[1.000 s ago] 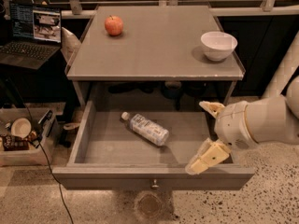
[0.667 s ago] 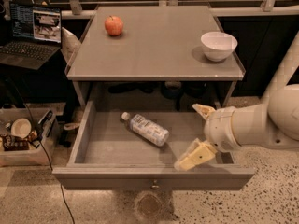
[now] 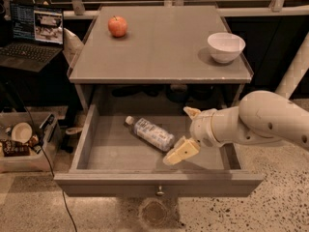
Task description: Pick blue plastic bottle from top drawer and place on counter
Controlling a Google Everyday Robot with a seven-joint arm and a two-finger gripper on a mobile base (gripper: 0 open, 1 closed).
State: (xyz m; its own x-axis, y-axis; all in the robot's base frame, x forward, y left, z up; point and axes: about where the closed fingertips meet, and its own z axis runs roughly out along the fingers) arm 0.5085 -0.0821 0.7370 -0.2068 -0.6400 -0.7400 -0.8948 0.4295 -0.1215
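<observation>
The blue plastic bottle [image 3: 150,133], clear with a white cap and pale label, lies on its side in the open top drawer [image 3: 120,153], cap pointing to the back left. My gripper [image 3: 184,132] is open inside the drawer, just right of the bottle's base. One cream finger [image 3: 179,151] is in front and the other finger [image 3: 191,112] is behind. It holds nothing. The counter [image 3: 159,47] is the grey cabinet top above the drawer.
A red apple [image 3: 118,26] sits at the counter's back left and a white bowl [image 3: 225,47] at its right. The drawer's knob [image 3: 159,193] faces front. A laptop [image 3: 31,35] and a box of clutter [image 3: 21,139] stand to the left.
My gripper has moved left across the drawer, toward the bottle's base. The bottle has not moved.
</observation>
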